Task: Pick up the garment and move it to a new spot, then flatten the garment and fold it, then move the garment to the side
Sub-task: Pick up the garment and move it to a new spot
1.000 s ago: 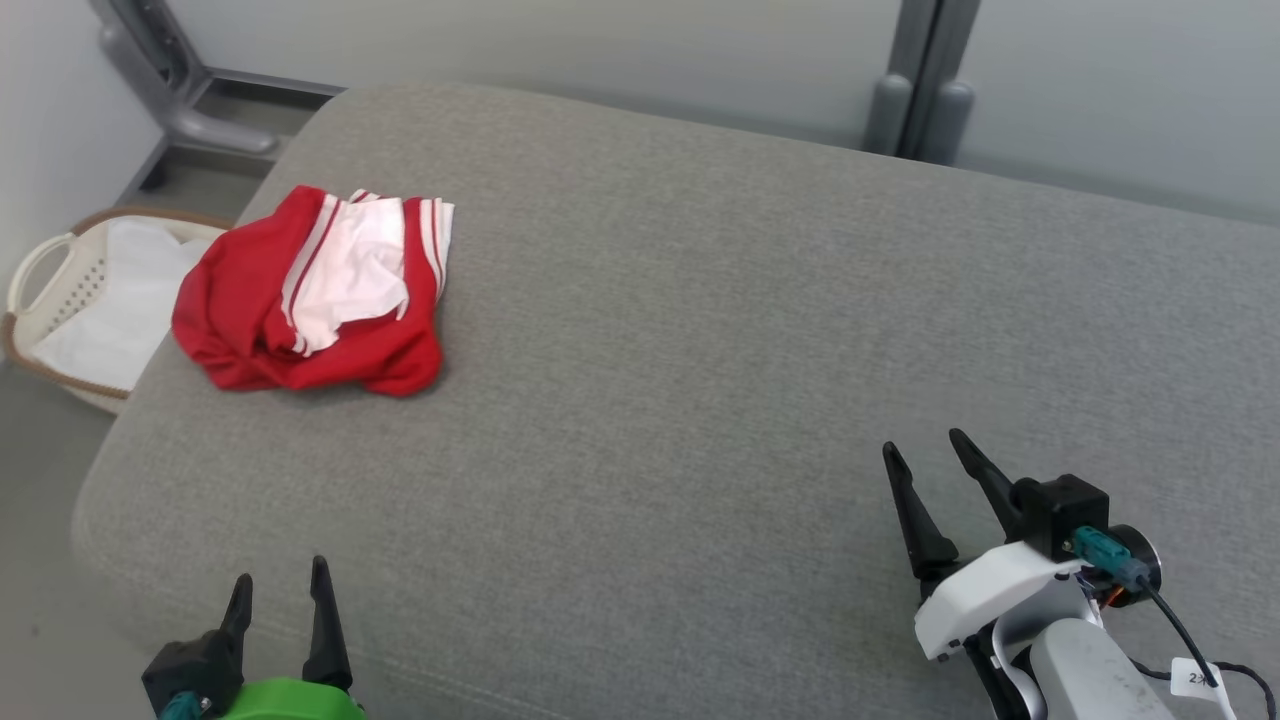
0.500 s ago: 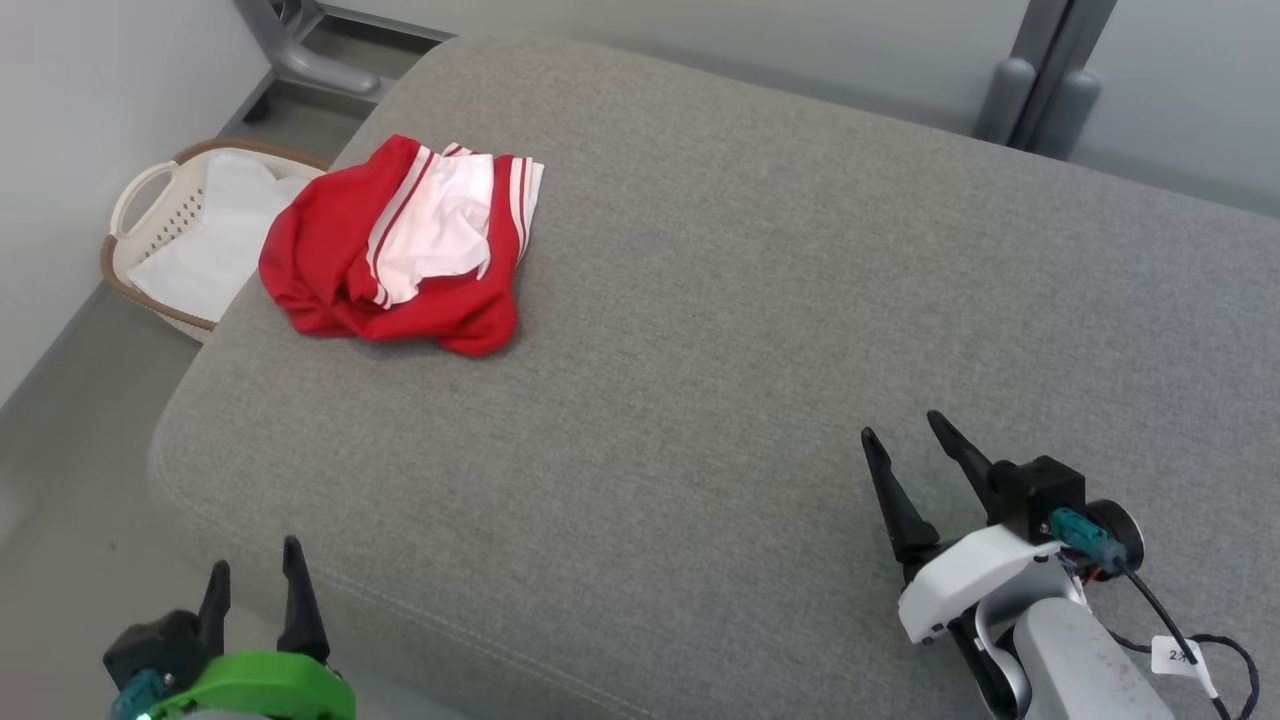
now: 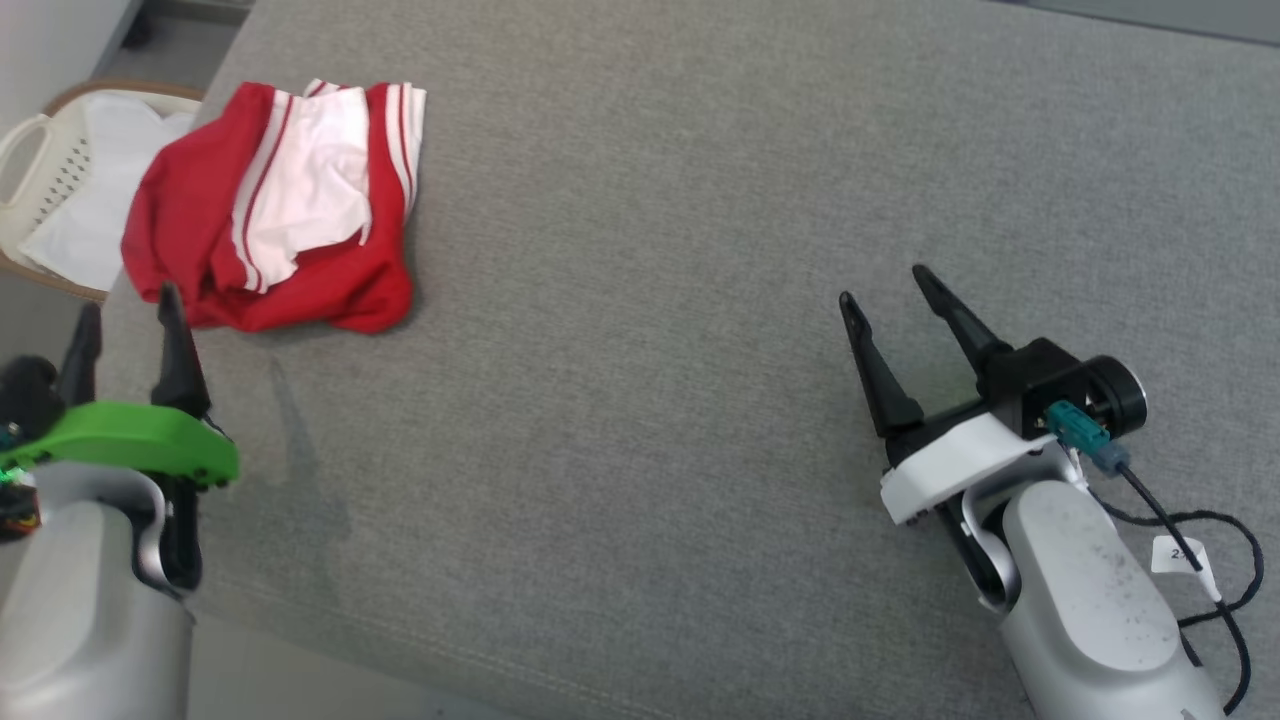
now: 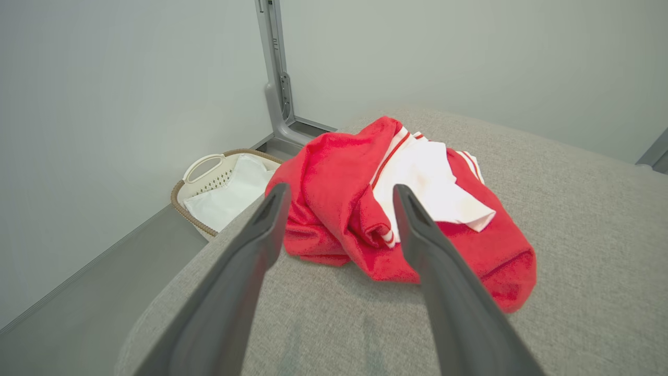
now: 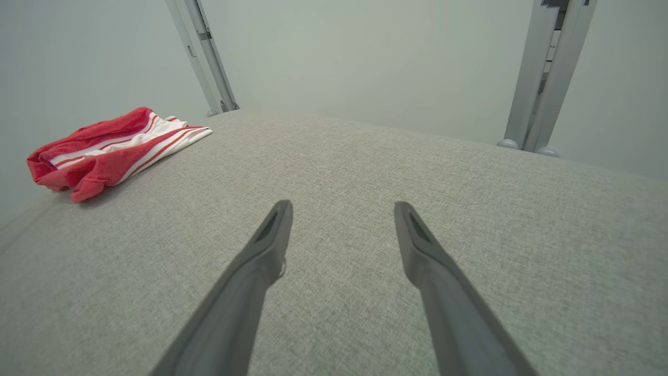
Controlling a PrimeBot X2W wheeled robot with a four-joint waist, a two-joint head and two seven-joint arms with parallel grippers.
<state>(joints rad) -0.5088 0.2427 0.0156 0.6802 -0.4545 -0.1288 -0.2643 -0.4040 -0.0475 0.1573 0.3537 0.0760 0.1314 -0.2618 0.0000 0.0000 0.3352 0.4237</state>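
1. Grey fabric cushion (image 3: 650, 250), broad, before me.
2. Pale plain walls (image 5: 365, 52) behind it.
3. 2 grey metal posts (image 5: 543, 78) at wall.
4. Grey floor (image 4: 78, 313), my left.
5. White basket (image 4: 211, 180), cloth (image 4: 229, 196) inside, on floor.

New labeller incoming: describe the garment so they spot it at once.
Start from the big grey cushion and go to its far left corner, next to the cream laundry basket on the floor. The garment lies crumpled there, just ahead of the left gripper. It is bright red with white panels and stripes, unlike the plain white cloth in the basket.
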